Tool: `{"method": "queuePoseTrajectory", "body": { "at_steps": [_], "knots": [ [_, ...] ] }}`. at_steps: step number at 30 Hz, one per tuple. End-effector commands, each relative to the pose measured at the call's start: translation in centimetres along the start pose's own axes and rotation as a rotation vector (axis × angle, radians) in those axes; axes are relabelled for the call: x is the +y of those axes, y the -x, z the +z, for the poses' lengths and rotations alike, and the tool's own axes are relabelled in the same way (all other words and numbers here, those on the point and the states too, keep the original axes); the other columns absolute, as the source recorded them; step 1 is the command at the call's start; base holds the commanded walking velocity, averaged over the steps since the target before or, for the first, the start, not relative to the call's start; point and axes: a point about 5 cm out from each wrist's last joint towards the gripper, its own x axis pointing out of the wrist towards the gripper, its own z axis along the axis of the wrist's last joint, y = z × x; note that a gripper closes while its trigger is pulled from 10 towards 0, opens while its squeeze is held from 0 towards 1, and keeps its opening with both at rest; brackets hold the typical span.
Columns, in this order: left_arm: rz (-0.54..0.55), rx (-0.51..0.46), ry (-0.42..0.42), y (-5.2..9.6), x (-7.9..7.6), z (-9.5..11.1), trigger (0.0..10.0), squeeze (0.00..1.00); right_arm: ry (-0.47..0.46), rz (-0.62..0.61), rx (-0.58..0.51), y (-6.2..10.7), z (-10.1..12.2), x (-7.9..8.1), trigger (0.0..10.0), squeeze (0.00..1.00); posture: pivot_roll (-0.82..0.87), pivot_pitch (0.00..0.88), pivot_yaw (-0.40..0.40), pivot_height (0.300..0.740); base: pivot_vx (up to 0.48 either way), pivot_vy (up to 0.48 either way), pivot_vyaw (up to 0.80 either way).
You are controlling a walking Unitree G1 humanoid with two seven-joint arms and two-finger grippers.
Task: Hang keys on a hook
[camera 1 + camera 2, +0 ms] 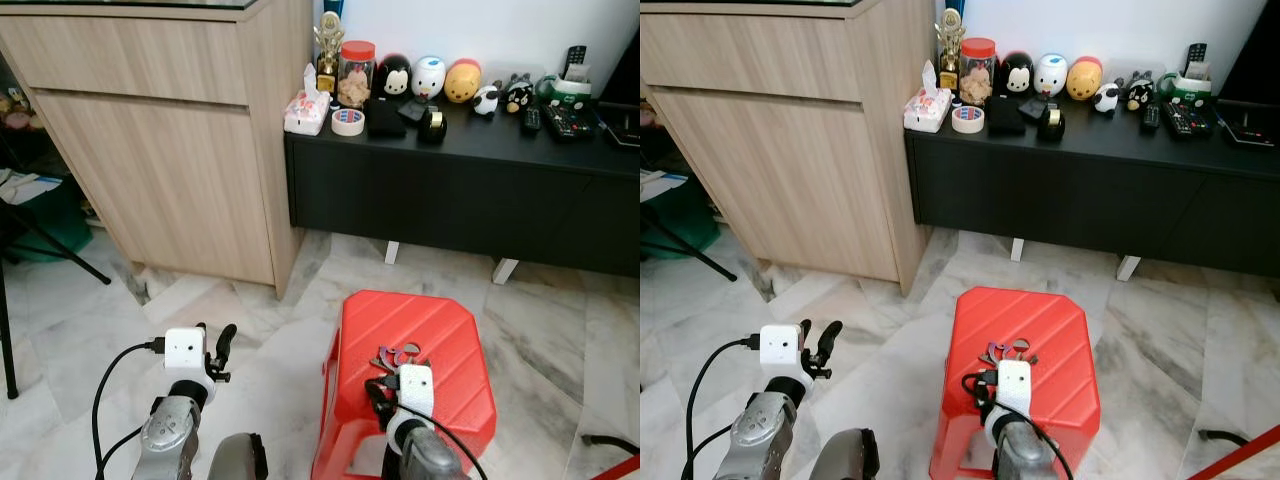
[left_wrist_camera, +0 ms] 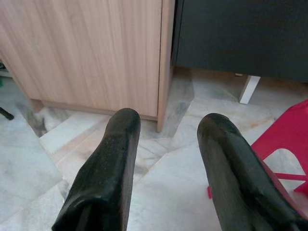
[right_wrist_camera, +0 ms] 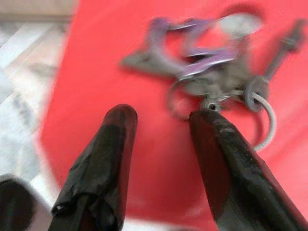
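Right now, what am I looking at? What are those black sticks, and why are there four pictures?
It is a walking robot. Two pictures come from cameras in its head, looking down; two come from cameras on its wrists. The black sticks are the fingers of each end effector. The right end effector is open, just above a bunch of keys lying on a red stool. One finger is at a key ring, but nothing is held yet. The left end effector is open too, over the marble floor near a wooden cabinet. Toys sit on a black sideboard.
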Motion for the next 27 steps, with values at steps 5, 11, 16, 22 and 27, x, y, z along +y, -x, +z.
{"method": "queuePoseTrajectory", "body": {
  "at_steps": [5,11,16,22,27],
  "knots": [
    [-0.006,0.026,-0.013,0.0,0.1,-0.3,10.0,0.00,-0.047,-0.114,-0.012,0.8,-0.8,-3.0,10.0,0.00,0.08,0.039,-0.028,0.601,0.000,0.000,0.00],
    [-0.007,0.028,-0.015,0.0,0.1,-0.3,10.0,0.00,-0.057,-0.124,-0.017,0.7,-0.9,-2.5,10.0,0.00,0.08,0.037,-0.027,0.601,0.000,0.000,0.00],
    [-0.006,0.029,-0.013,0.0,0.2,-0.4,10.0,0.00,-0.118,-0.072,-0.120,0.6,0.3,-1.8,10.0,0.00,0.08,0.030,-0.025,0.601,0.000,0.000,0.00],
    [-0.009,0.032,-0.015,0.1,0.2,-0.5,10.0,0.00,-0.126,-0.066,-0.242,0.4,2.3,-1.5,10.0,0.00,0.08,0.023,-0.023,0.601,0.000,0.000,0.00],
    [-0.010,0.034,-0.015,0.1,0.2,-0.5,10.0,0.00,-0.124,-0.086,-0.277,0.3,3.2,-1.6,10.0,0.00,0.08,0.017,-0.022,0.601,0.000,0.000,0.00]
  ]
}}
